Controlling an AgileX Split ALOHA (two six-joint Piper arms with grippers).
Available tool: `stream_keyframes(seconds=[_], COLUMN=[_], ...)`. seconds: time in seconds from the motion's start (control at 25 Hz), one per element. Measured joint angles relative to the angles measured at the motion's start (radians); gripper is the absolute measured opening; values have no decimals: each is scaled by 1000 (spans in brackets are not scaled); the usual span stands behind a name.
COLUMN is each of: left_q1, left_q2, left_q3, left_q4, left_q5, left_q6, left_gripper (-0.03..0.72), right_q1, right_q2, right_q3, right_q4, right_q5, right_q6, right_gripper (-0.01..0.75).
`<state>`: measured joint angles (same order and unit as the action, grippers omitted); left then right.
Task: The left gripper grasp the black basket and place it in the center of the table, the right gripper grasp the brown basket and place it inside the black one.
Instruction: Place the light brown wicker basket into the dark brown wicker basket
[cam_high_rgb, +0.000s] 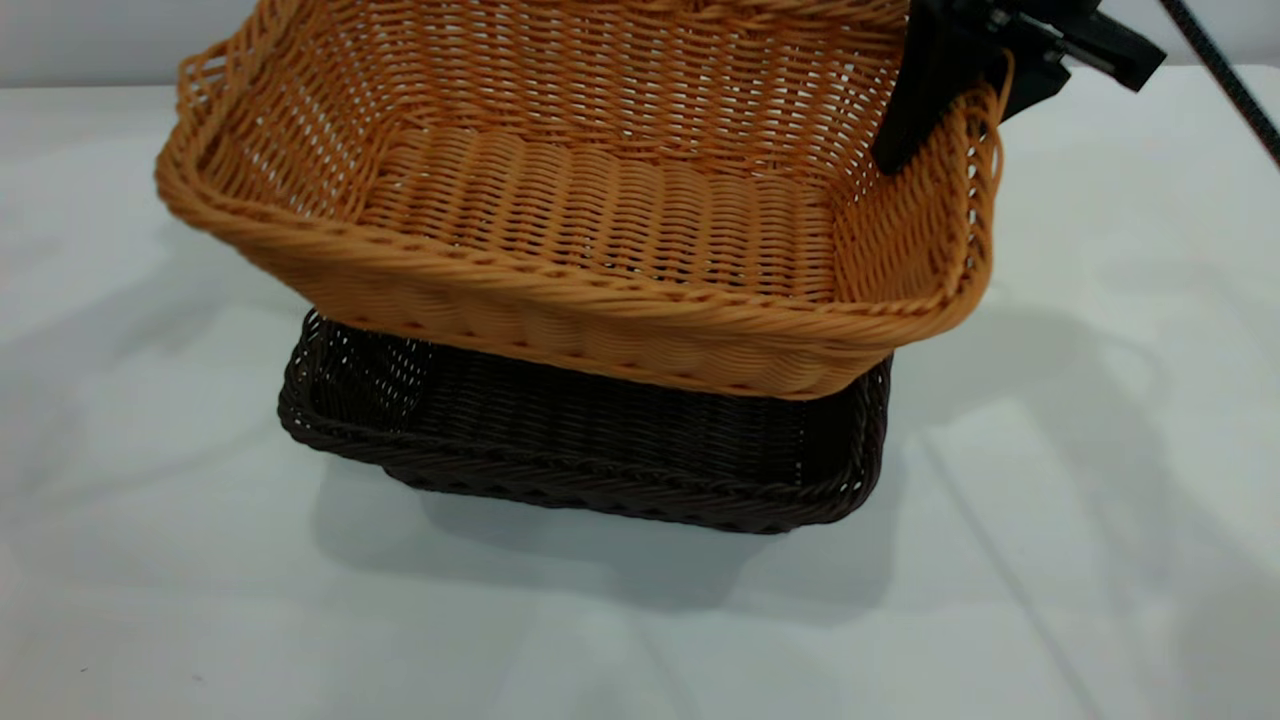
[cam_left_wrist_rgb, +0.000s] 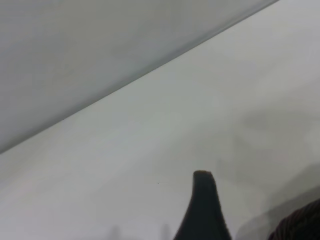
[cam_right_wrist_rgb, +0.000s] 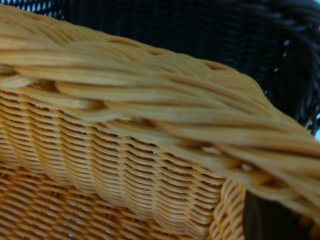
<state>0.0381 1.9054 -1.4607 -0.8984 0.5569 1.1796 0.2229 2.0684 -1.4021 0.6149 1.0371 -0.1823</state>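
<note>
The brown basket (cam_high_rgb: 600, 210) hangs tilted in the air, directly over the black basket (cam_high_rgb: 600, 450), which rests on the white table (cam_high_rgb: 150, 560). The brown basket's lower edge overlaps the black one's far rim. My right gripper (cam_high_rgb: 975, 100) is shut on the brown basket's right end rim, one finger inside and one outside. In the right wrist view the braided brown rim (cam_right_wrist_rgb: 165, 110) fills the picture, with the black basket (cam_right_wrist_rgb: 200, 30) behind it and one finger (cam_right_wrist_rgb: 270, 222) under the rim. In the left wrist view one black finger (cam_left_wrist_rgb: 203, 210) shows over bare table, holding nothing, with a corner of the black basket (cam_left_wrist_rgb: 302, 227) beside it.
The table's far edge meets a pale wall (cam_high_rgb: 100, 40). A black cable (cam_high_rgb: 1225, 75) runs down from the right arm at the top right. The left arm is out of the exterior view.
</note>
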Motion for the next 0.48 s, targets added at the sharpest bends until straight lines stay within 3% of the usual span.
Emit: stream_keyframes(seconds=[0.48], left_q1=[0], left_q2=[0], left_q3=[0], left_q4=[0], left_q5=[4], left_q6=[0], left_gripper=[509], right_q1=[4], right_q2=[131], right_q3=[0], right_q4=[3], right_q5=[-97], right_q6=[47], right_gripper=[76])
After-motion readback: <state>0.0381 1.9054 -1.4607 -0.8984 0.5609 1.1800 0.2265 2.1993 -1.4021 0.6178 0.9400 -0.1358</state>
